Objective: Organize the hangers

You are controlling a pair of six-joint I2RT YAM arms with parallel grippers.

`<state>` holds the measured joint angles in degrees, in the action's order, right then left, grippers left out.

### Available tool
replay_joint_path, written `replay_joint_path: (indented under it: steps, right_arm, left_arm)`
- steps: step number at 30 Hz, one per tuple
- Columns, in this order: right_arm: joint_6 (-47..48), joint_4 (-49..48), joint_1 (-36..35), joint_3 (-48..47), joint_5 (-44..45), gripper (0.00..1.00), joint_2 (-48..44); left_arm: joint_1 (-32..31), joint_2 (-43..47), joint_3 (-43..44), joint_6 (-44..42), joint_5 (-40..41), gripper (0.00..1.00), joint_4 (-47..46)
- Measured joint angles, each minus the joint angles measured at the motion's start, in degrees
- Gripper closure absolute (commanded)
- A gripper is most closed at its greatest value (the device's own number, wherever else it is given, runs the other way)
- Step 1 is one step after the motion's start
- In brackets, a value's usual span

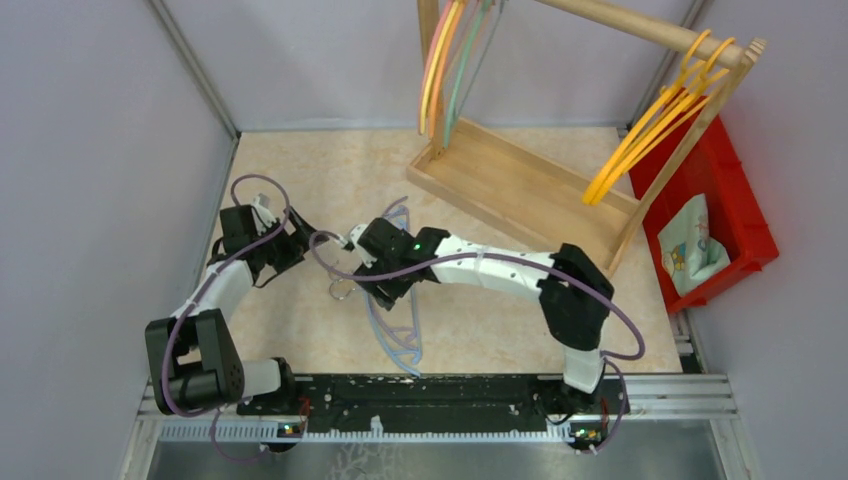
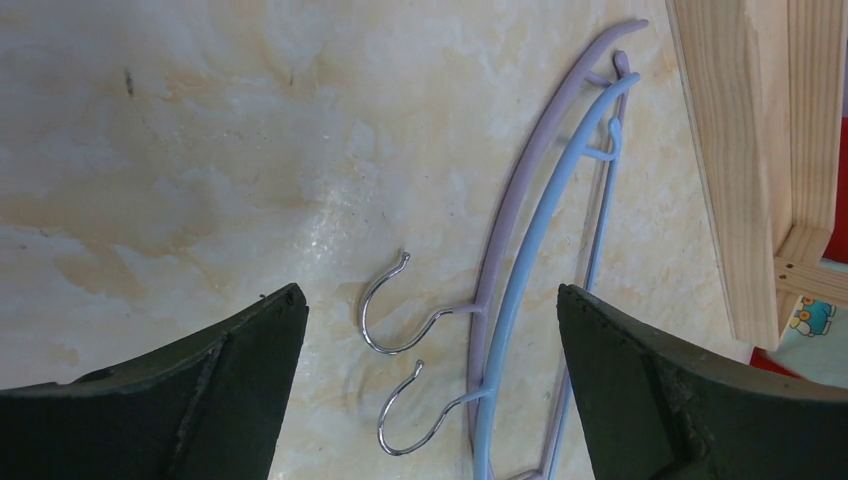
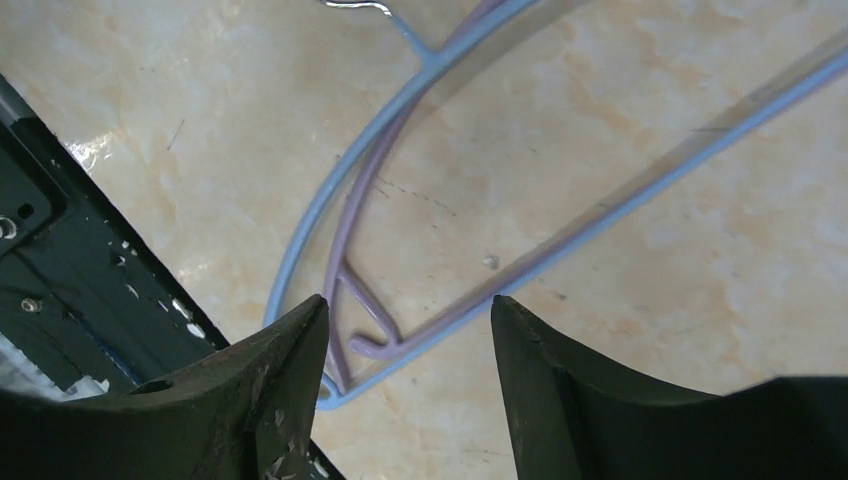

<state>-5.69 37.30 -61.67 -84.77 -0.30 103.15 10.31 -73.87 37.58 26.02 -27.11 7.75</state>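
A blue hanger (image 1: 400, 345) and a purple hanger (image 1: 397, 212) lie stacked flat on the table. In the left wrist view the purple hanger (image 2: 520, 190) and the blue hanger (image 2: 535, 250) lie side by side with their metal hooks (image 2: 385, 320) between my jaws. My left gripper (image 2: 430, 300) is open and empty above them; in the top view it (image 1: 298, 247) is left of the hooks. My right gripper (image 3: 408, 305) is open and empty over the hangers' end corner, where the blue hanger (image 3: 640, 195) and the purple hanger (image 3: 345, 220) meet. In the top view it (image 1: 372, 288) hovers over the pair.
A wooden rack (image 1: 520, 185) stands at the back right. Yellow and orange hangers (image 1: 650, 125) hang at its right end, and several orange, yellow, pink and green ones (image 1: 450, 60) at its left. A red bin (image 1: 720, 200) stands right of it. A black rail (image 1: 430, 390) runs along the front edge.
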Motion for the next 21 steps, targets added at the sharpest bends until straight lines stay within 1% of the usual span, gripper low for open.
replay_joint_path:
  steps: [4, 11, 16, 21]
  right_arm:
    - [-1.29, -2.47, -2.51, 0.07, -2.43, 0.41, 5.18]
    - [-4.55, -8.39, -4.35, 2.99, -5.51, 0.42, 8.44]
    - [-6.47, -10.23, -4.57, 3.48, -5.68, 0.42, 11.50]
    - [-8.20, -12.00, -4.66, 3.32, -3.30, 0.46, 12.90]
  left_arm:
    - [0.35, -0.09, 0.15, -0.42, 0.92, 0.00, 0.24]
    - [0.59, -0.11, 1.01, -0.63, 1.60, 0.00, 0.33]
    - [0.94, -0.13, 1.01, -0.59, 1.62, 0.00, 0.28]
    - [1.11, -0.11, 1.01, -0.59, 1.64, 0.00, 0.28]
